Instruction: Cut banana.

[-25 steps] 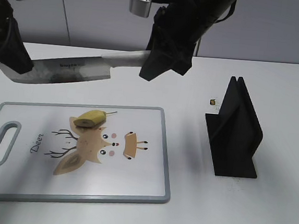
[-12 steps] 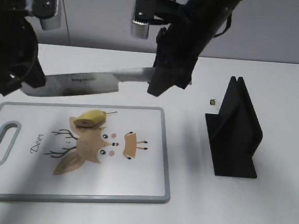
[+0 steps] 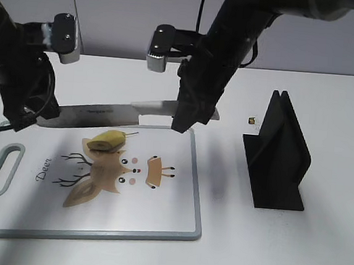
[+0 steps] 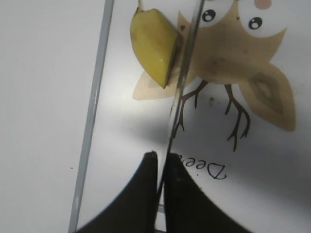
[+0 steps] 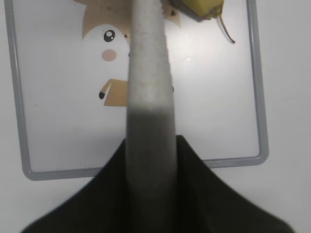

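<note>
A short yellow banana piece [image 3: 105, 141] with its stem lies on the white deer-print cutting board [image 3: 157, 217]. It also shows in the left wrist view [image 4: 151, 48] and the right wrist view [image 5: 200, 7]. A large knife [image 3: 98, 113] hangs level just above and behind the banana. My right gripper [image 3: 188, 112] is shut on the knife's pale handle [image 5: 148, 87]. My left gripper [image 3: 23, 118] is shut on the blade tip; in the left wrist view the blade [image 4: 182, 87] runs edge-on between the fingers [image 4: 162, 167] beside the banana's cut face.
A black knife stand [image 3: 277, 157] stands on the white table right of the board. A tiny dark cube [image 3: 251, 120] lies behind it. The board's handle slot [image 3: 0, 170] is at its left end.
Both arms have lowered the knife from well above the table toward the board. It is now just over the banana.
</note>
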You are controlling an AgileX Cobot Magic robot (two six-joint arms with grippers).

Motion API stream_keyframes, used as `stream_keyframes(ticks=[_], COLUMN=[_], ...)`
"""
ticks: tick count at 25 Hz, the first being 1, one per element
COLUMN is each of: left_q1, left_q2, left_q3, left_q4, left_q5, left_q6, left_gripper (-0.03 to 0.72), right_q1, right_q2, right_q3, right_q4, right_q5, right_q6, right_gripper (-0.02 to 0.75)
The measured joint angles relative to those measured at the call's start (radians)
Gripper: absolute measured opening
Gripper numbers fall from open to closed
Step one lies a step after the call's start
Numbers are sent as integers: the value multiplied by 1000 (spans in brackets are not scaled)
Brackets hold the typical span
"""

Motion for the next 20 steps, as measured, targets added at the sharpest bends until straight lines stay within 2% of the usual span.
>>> stream_keyframes(ticks=[7, 20], left_q1=[-4, -5], left_q2=[25, 76], left_q3=[2, 4], left_q4=[7, -13], left_q5=[-28, -100], left_q6=[12, 30], left_gripper=[-2, -2], right_q1=[0, 1], right_q2=[5, 9], right_q3=[76, 89], right_q4=[-1, -36], right_q5=[-74, -155], right_q6=[2, 4], right_gripper=[172, 172])
